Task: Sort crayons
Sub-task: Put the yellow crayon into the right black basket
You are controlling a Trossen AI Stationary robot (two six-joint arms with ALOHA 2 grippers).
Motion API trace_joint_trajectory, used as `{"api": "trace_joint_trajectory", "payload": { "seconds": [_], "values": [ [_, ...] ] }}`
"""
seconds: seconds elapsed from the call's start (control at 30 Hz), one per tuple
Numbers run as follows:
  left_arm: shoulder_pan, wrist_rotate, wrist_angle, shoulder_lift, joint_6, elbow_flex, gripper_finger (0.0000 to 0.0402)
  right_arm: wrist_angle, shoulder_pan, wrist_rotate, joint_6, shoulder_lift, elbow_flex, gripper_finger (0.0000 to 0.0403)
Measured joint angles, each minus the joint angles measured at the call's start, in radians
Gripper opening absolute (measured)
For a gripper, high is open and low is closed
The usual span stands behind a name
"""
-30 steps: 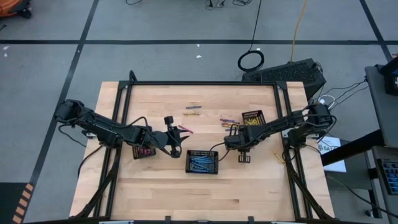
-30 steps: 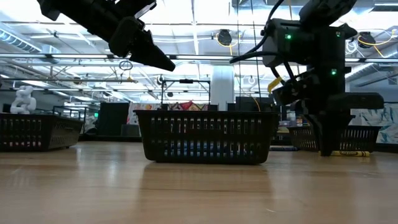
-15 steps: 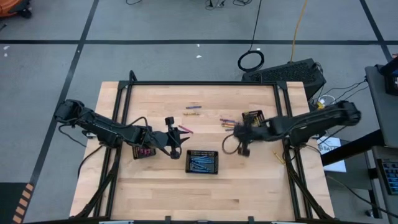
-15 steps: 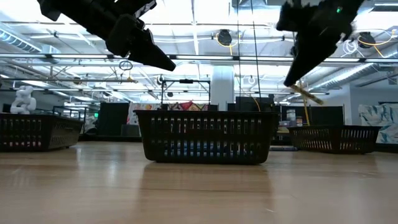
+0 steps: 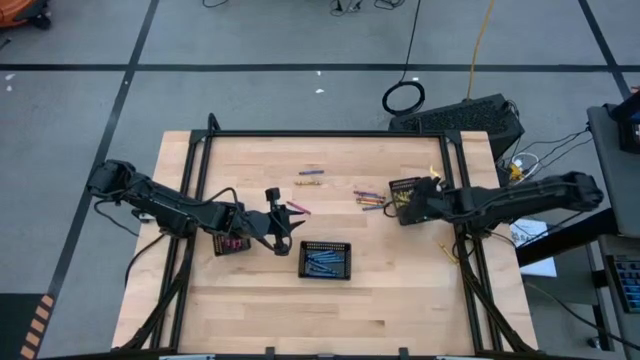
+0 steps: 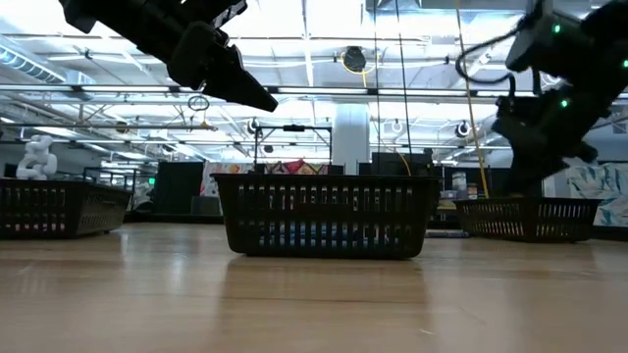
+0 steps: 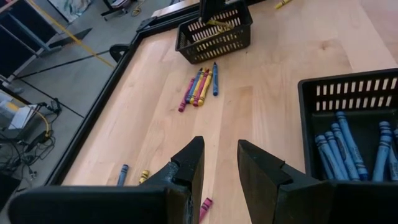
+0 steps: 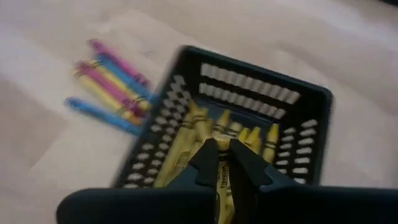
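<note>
The crayons lie sorted and loose. Yellow ones fill the black tray (image 5: pixel 405 187) at the right, and blue ones fill the tray (image 5: pixel 326 259) in the middle. A loose bunch (image 5: pixel 370 198) lies flat on the wood beside the yellow tray. My right gripper (image 8: pixel 225 163) hangs over the yellow tray (image 8: pixel 249 99), shut on a yellow crayon (image 8: pixel 222 186). My left gripper (image 7: pixel 219 163) stands open above the table near a pink crayon (image 7: pixel 204 208), with nothing between its fingers. My right gripper pinches the yellow crayon (image 8: pixel 222 177) between its two fingers (image 8: pixel 205 160). The fingers slant down from the table's right side, and the crayon lies roughly along them. It is lifted clear, above the yellow crayons in the tray. The fingers hide which part of it they hold.
A third black tray (image 5: pixel 230 243) with pink crayons sits under the left arm. Two crayons (image 5: pixel 310 178) lie toward the far edge, and yellow ones (image 5: pixel 447 250) lie by the right frame rail. The near third of the table is bare wood.
My right gripper has lifted a yellow crayon off the table right of the blue tray. It has carried the crayon up and toward the far right, over the yellow tray, rolling its wrist on the way. It has stayed shut on the crayon.
</note>
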Motion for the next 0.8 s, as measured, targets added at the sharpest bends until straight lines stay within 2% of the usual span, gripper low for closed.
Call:
{"api": "trace_joint_trajectory", "payload": {
  "seconds": [0.13, 0.27, 0.47, 0.6, 0.8],
  "values": [
    [0.000, 0.000, 0.000, 0.000, 0.000, 0.000, 0.0095, 0.042, -0.030, 0.022, 0.033, 0.003, -0.036, 0.0027],
    [0.000, 0.000, 0.000, 0.000, 0.000, 0.000, 0.0095, 0.053, -0.061, 0.023, 0.025, 0.002, -0.036, 0.0066],
    [0.000, 0.000, 0.000, 0.000, -0.001, 0.000, 0.0095, 0.051, -0.049, 0.015, -0.094, -0.022, 0.024, 0.0124],
    [0.000, 0.000, 0.000, 0.000, -0.001, 0.000, 0.0095, 0.050, 0.006, -0.057, -0.154, -0.031, 0.126, 0.0131],
    [0.000, -0.001, 0.000, 0.000, -0.010, 0.000, 0.0095, 0.049, 0.169, -0.233, -0.118, 0.035, 0.270, 0.0109]
  ]
}}
